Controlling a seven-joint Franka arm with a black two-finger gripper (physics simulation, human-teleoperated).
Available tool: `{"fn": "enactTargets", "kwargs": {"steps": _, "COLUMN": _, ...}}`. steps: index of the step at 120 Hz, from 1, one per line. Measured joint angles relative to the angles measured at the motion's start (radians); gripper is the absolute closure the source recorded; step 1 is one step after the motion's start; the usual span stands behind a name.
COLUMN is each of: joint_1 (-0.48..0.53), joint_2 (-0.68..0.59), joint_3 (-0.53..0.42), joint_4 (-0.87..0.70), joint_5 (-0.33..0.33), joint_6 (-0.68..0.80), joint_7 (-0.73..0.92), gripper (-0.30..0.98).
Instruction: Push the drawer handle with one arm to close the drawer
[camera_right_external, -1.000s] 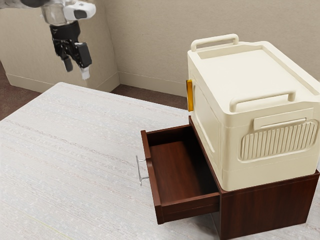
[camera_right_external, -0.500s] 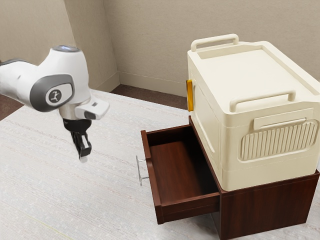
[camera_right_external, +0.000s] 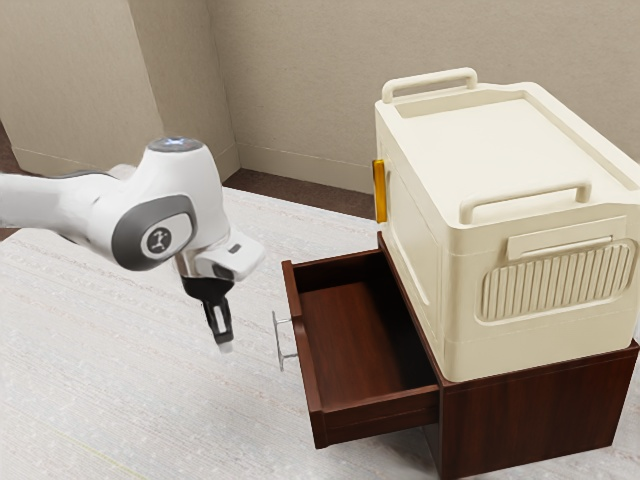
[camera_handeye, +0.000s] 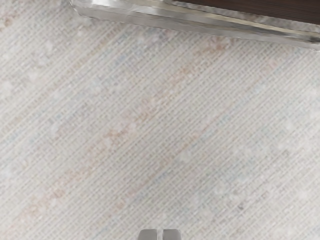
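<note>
drwr open | jaws nr hndl, apart | box on cab

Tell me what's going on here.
A robot arm is out over the table with its jaws together and holding nothing, in front of an open drawer. The job is to push the drawer closed by its handle. The jaws are near the handle, with a gap between them and it. A cream box sits on top of the cabinet.
</note>
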Motion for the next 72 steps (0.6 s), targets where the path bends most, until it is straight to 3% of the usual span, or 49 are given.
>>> {"fn": "enactTargets", "kwargs": {"steps": 72, "joint_1": -0.006, "joint_2": 0.156, "joint_3": -0.098, "joint_4": 0.175, "joint_5": -0.024, "joint_6": 0.028, "joint_7": 0.078, "gripper": 0.79}}
